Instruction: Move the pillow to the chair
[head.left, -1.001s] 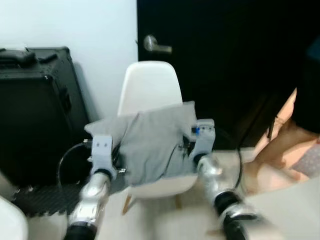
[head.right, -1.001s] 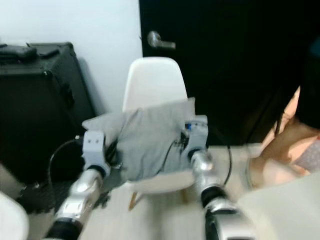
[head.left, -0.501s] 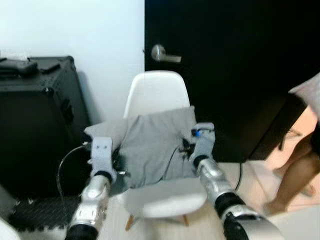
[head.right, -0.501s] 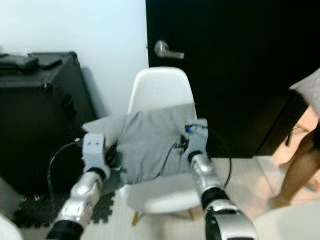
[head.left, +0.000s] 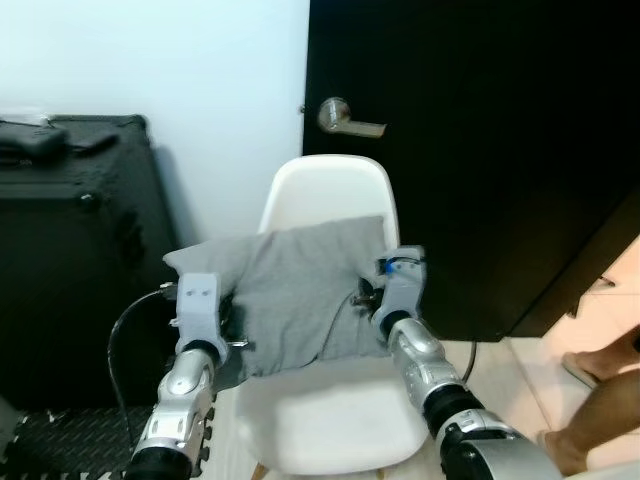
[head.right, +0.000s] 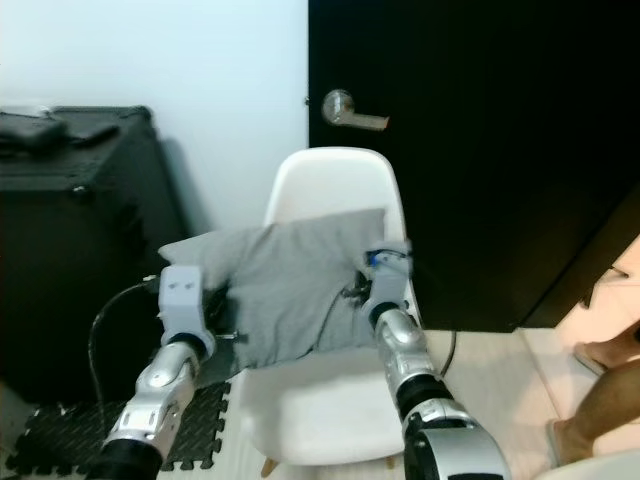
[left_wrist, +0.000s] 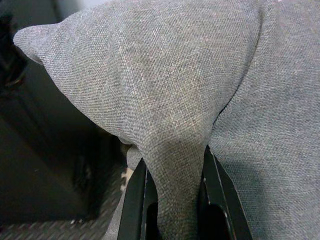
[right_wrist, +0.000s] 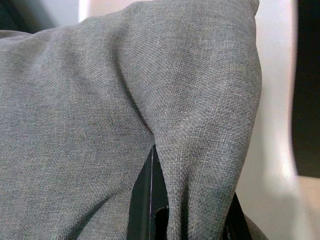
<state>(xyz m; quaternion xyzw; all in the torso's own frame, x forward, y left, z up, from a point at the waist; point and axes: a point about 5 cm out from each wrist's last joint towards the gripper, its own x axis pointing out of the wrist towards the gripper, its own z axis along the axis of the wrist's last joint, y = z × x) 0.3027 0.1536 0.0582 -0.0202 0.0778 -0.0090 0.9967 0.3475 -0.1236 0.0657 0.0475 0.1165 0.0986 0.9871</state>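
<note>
Both grippers are pinched shut on cloth: the left gripper (left_wrist: 172, 200) holds a bunched fold partway along the left side of the grey pillow (head.left: 290, 295), and the right gripper (right_wrist: 185, 210) clamps a similar fold at the opposite side, the fabric squeezed between its black fingers (right_wrist: 142, 200). In the head views the two silver arms reach forward with the pillow stretched between them, carried in the air above the seat of the white chair (head.left: 330, 430) and partly covering its backrest. The pillow's left corner overhangs the chair toward the black case (head.left: 70, 250) standing against the wall; a dark door (head.left: 480, 150) with a metal handle (head.left: 345, 117) is behind the chair.

The step in hand looks like the placing. To do it well, the robot would likely shift both arms slightly to its right so the pillow centres over the seat, lower both sides evenly until the cloth rests on the shell, and only then release. Letting go of one side early could let the pillow swing and slide off the curved seat edge. A person's leg (head.left: 600, 420) stands near on the right, well apart from the chair.
</note>
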